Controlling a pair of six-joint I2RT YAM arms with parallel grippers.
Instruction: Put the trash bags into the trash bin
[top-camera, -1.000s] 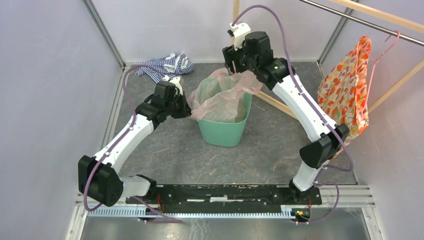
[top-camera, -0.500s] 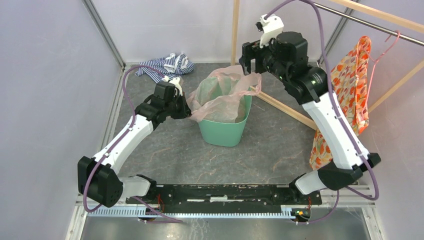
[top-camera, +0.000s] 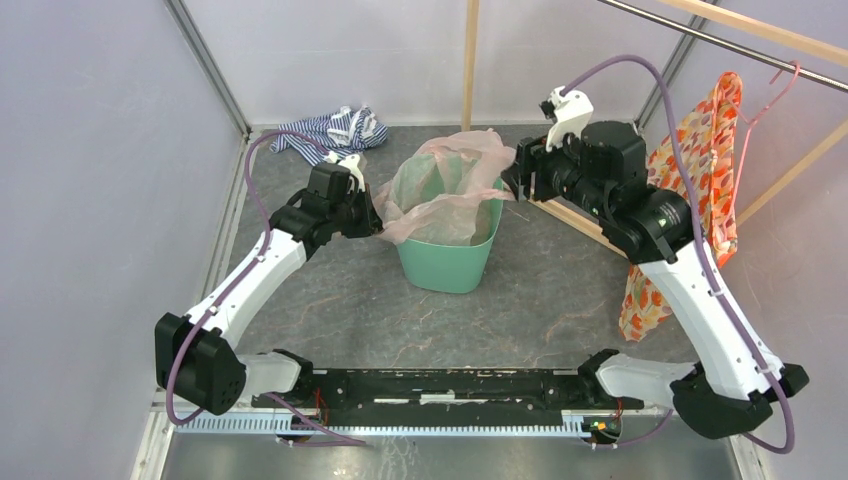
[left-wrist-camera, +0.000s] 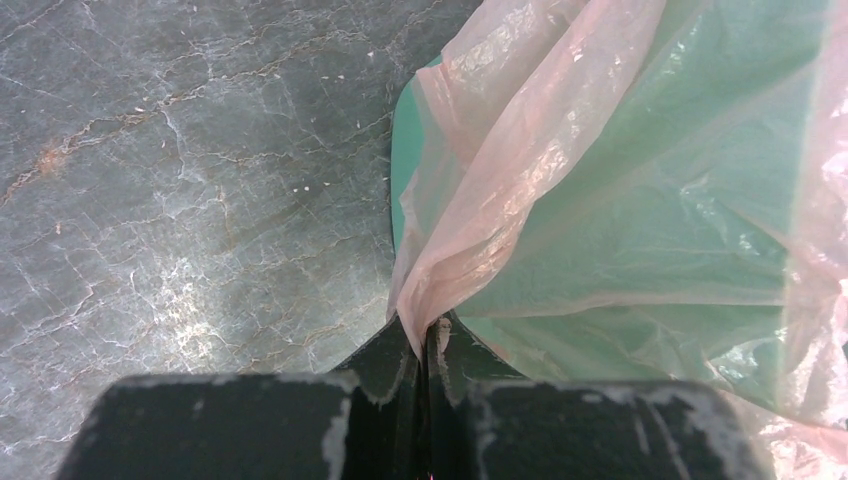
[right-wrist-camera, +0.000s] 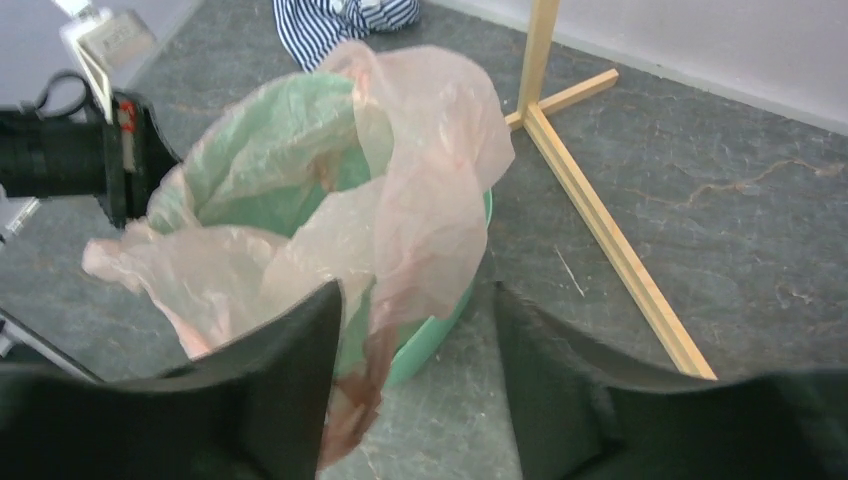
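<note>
The left gripper is clamping a gathered fold of the pale pink trash bag, with its fingers pressed tight together on the plastic. In the left wrist view the film is bunching right at the fingertips and fanning out ahead of this gripper, over the nearest rim of the mint-green trash bin. The bin is standing upright on the grey marbled surface, directly between the two grippers.

The bag is lying partly inside the bin. Most of it is lining the mouth, so the green is showing through the film. Its crinkled edges are rising above the rim and spilling over the side nearest the left gripper.

The right gripper is hanging wide open at the opposite side of the bin, facing the left one across it. A loose flap of the bag is drooping in front of the gap between its spread fingers, and I cannot tell whether the plastic is touching either finger.

Just to the right of this gripper, the foot of a wooden frame is lying on the surface. A striped cloth is lying crumpled well beyond the left gripper. A floral garment is hanging behind the right arm.
</note>
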